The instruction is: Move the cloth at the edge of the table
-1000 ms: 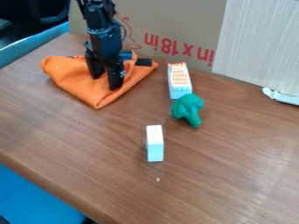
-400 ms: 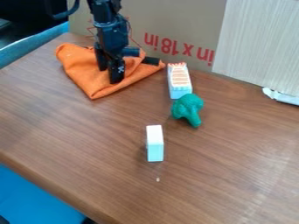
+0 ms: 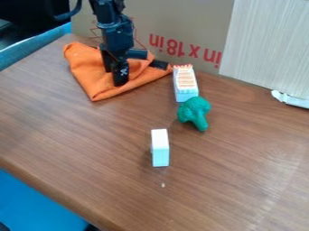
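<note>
Progress: part-way, I judge — cloth [image 3: 88, 68] slid toward striped block [image 3: 185, 83] | Left: final placing, backing off | My gripper [image 3: 114, 77]: open, hold — can't tell

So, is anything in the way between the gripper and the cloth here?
Nothing visible is: the gripper is right down at the orange cloth. The orange-and-white box sits by the cloth's right corner in view, not between them.

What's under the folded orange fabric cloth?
The orange cloth lies on the brown wooden table, which shows along its near edges. The fabric covers what's beneath, so I can't tell whether anything is hiding there.
</note>
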### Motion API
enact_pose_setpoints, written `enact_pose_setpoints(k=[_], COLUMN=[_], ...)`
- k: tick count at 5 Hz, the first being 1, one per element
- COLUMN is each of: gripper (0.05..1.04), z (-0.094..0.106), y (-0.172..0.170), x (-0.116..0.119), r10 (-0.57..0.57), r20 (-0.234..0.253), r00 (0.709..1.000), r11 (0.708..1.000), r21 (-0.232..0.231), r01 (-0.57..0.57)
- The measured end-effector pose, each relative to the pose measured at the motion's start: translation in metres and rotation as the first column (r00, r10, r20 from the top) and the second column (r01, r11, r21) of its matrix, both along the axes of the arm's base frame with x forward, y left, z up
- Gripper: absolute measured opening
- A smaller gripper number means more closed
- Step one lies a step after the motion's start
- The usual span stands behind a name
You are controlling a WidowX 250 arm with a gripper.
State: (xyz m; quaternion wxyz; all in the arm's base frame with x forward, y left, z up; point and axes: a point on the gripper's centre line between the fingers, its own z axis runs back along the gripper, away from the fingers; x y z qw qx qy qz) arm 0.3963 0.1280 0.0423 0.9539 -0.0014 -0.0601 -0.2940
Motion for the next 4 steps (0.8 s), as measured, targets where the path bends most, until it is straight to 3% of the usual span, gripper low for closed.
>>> enact_pose_setpoints(k=[1, 2, 4], gripper=[0.999, 0.999, 0.999], z=[0.01, 0.035, 0.066], y=[-0.006, 0.001, 0.003], x=[-0.001, -0.002, -0.004], r10=[0.022, 0.032, -0.034], r20=[-0.016, 0.031, 0.128], r00=[1.0, 0.999, 0.991], r11=[0.996, 0.992, 0.993], r21=[-0.084, -0.122, -0.108], r01=[-0.023, -0.028, 0.048])
